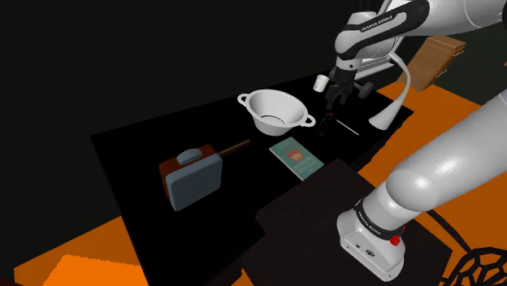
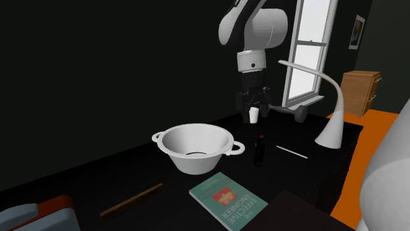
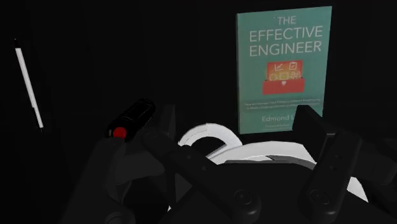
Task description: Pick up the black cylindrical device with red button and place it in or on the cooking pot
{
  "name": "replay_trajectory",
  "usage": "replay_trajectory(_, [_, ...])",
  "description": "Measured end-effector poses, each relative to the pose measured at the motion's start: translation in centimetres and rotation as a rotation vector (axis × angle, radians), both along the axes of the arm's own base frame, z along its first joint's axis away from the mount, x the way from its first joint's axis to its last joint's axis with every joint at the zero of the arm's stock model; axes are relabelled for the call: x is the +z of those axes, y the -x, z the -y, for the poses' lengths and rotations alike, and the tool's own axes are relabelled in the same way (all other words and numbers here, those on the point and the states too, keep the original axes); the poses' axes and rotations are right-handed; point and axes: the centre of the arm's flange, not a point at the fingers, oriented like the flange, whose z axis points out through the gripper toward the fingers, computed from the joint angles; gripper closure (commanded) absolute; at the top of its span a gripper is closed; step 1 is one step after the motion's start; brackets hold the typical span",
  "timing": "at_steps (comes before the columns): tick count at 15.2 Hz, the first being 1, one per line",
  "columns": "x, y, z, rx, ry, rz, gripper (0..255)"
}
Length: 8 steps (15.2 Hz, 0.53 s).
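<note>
The black cylindrical device (image 1: 327,123) stands upright on the dark table, its red button on top, just to the shoulder view's right of the white two-handled cooking pot (image 1: 272,128). In the second exterior view the device (image 2: 259,149) stands beside the pot (image 2: 190,164), close to one handle. My black gripper (image 1: 337,96) hangs above the device, open and holding nothing; the second exterior view shows the gripper (image 2: 253,105) well clear of the red top. Looking down from the wrist, the device (image 3: 130,119) lies just outside one finger of the gripper (image 3: 235,124), beside the pot's handle (image 3: 210,130).
A teal book (image 1: 296,158) lies in front of the pot. A white pen (image 2: 291,152), a white gooseneck lamp (image 2: 332,125), a small white cup (image 1: 321,82) and a dumbbell (image 1: 363,85) sit near the device. A grey and red case (image 1: 193,176) and a brown stick (image 2: 131,201) lie further off.
</note>
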Motion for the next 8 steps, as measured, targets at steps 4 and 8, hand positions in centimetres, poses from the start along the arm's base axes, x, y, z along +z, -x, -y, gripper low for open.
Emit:
replay_trajectory(4, [-3.1, -1.9, 3.8, -0.004, -0.008, 0.0, 0])
replay_trajectory(8, [-5.9, -3.5, 7.3, -0.009, -0.015, 0.002, 0])
